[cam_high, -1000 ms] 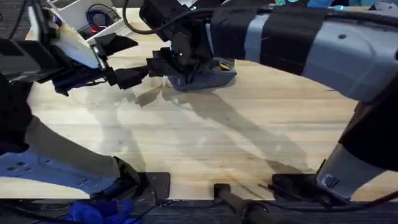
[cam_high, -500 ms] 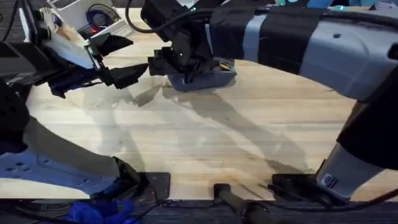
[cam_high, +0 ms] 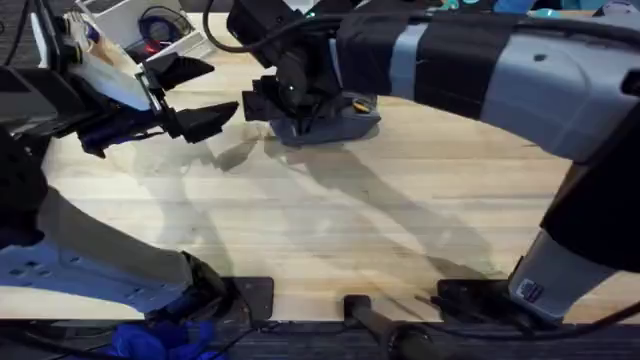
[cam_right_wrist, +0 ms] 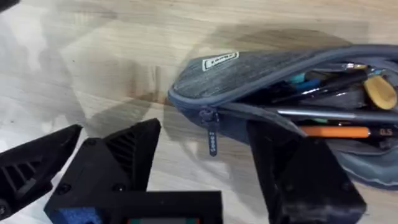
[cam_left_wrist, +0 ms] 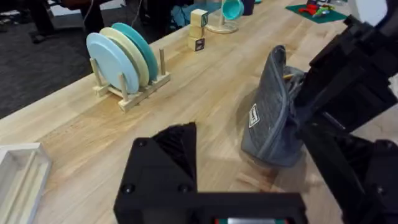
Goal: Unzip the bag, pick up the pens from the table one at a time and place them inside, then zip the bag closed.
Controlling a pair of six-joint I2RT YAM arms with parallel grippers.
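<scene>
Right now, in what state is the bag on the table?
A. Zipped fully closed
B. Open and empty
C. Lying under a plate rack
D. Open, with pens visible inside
D: the bag gapes open, and an orange pen with other pens lies inside it.

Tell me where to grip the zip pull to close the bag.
Pinch the small hanging zip pull at the bag's closed rounded end. It dangles free off the slider on the side facing the right gripper, so come from there, fingers either side of its flat tab.
</scene>
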